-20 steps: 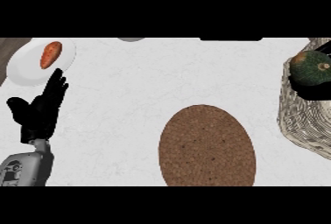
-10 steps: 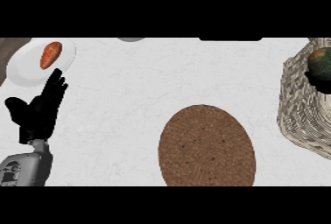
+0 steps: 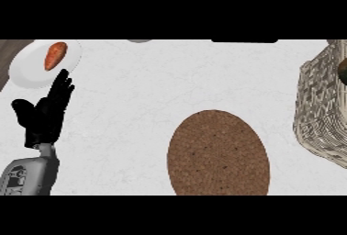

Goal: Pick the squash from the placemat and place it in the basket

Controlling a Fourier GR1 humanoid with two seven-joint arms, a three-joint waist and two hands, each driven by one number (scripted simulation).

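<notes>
The counter is filling the view, pale and marbled. The brown oval placemat is lying low in the middle, its long axis running up and down the view, with nothing sitting on it. The woven basket is standing at the right edge, partly cut off, well apart from the placemat's upper right side. A dark rounded bit is showing over the basket's rim at the far right edge; this looks to be the squash, still held over the basket, but too little is showing to tell which way it is pointing or how its long axis is running.

The left hand is resting at the left side, fingers straight and spread slightly, pointing up the view, holding nothing. It is sitting far across the counter from the basket and squash, with the placemat lying between them. Just above its fingertips a white plate is sitting in the upper left corner, carrying an orange carrot tilted slightly off upright. The right hand is not showing.
</notes>
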